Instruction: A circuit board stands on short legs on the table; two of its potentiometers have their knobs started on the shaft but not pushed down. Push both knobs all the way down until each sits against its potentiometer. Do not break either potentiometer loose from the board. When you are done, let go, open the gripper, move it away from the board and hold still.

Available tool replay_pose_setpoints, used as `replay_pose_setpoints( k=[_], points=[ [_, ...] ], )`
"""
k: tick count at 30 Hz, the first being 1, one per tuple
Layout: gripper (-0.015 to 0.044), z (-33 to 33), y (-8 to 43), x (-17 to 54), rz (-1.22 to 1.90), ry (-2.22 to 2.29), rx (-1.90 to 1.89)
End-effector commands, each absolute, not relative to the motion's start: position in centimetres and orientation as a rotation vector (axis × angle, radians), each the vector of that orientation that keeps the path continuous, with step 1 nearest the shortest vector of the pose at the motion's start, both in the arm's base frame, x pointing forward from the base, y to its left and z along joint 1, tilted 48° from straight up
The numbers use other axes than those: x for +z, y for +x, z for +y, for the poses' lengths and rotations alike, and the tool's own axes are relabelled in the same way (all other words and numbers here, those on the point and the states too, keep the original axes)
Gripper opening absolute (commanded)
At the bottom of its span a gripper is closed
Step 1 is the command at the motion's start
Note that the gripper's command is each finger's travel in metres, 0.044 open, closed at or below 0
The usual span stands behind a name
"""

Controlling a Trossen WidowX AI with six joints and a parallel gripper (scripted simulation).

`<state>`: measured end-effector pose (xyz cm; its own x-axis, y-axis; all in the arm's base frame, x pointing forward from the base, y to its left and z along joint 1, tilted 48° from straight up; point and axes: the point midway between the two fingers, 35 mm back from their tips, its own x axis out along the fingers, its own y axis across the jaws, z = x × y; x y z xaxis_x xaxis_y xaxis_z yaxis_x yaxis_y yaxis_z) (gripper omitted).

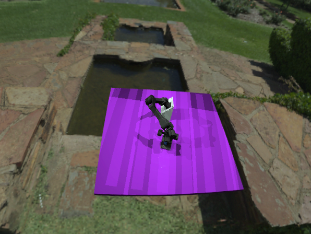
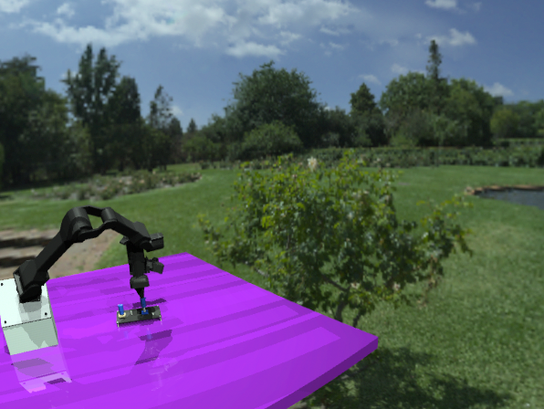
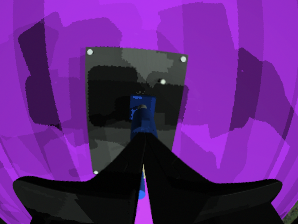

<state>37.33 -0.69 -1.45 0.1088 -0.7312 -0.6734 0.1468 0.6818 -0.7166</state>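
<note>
Fingers [image 2: 141, 297] closed, empty, over blue knob [image 2: 143, 303] [image 3: 143, 122], second knob [image 2: 120, 309] [image 3: 142, 194] beside, pale pedestal [image 1: 167, 114] [image 2: 31, 338] behind.

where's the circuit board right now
In the exterior view, the circuit board stands on the purple table, directly below the shut gripper, right of the white base.

The robot's arm [image 1: 157, 113] [image 2: 48, 250] is matte black, with chunky, angular segments and thick, rounded joint housings. Its upper links are long and bar-like; a smaller block-shaped part juts from the side near the wrist. The black gripper [image 2: 141, 296] [image 3: 144, 137] has broad fingers, wide and curved at the back, that narrow to points. A boxy, pale grey-white base [image 1: 170, 101] [image 2: 31, 338] carries small dark dots near its top corners.
</note>
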Motion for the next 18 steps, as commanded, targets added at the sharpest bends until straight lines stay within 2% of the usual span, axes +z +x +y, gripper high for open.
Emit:
replay_pose_setpoints(
  k=[1,18],
  points=[
    [0.0,-0.69,37.32,-1.45,1.314,-0.555,-0.696],
    [0.0,-0.97,37.36,-1.71,1.314,-0.556,-0.696]
  ],
)
